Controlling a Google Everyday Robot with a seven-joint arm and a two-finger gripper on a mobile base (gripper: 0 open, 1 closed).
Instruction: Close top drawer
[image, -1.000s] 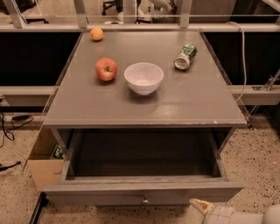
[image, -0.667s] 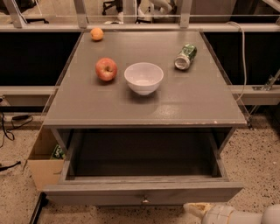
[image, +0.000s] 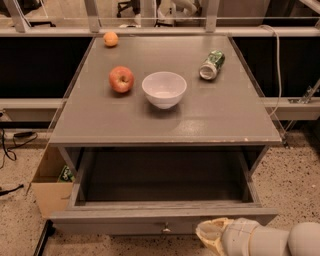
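**Drawer out, gripper at its front**

Top drawer (image: 110, 225) is pulled well out, with the knob (image: 165, 229) facing the camera. Gripper (image: 210, 235) sits low, just right of the knob and near the front panel, probably set there to push the drawer in. I cannot tell whether it is open or closed. Nothing visible behind the knob inside the drawer.

Over the last second I've seen the gripper (image: 209, 236) slide left along the near edge, low in front of the top drawer (image: 115, 223). Its tip is now closer to the knob (image: 165, 229) than before, on the knob's right and apart from it. More of the arm (image: 280, 241) shows at near right.
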